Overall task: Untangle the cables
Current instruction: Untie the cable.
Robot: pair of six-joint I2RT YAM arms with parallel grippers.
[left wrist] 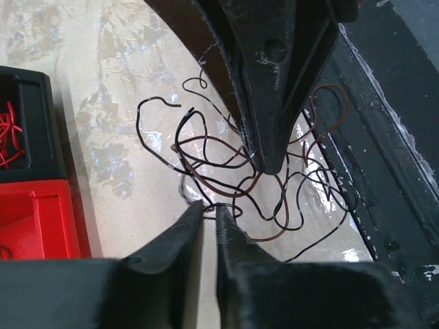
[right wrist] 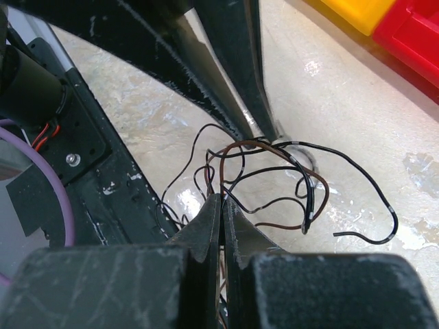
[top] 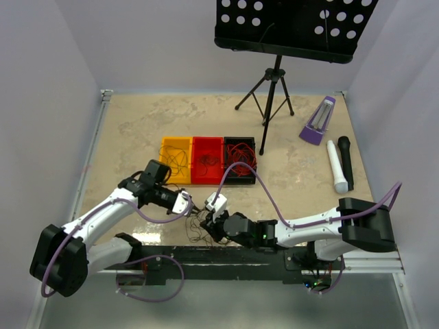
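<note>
A tangle of thin dark brown and black cables lies on the table near the front rail, between my two grippers. In the left wrist view the tangle spreads ahead of my left gripper, whose jaws are almost closed on a black loop at their tips. My right gripper reaches into the tangle from the side. In the right wrist view my right gripper is shut on a brown strand of the tangle, and my left gripper touches its far side. In the top view the left gripper and the right gripper stand close together.
Yellow, red and black trays holding sorted wires stand behind the tangle. A music stand, a purple metronome, a white microphone and a black one are at the back right. The black front rail is close.
</note>
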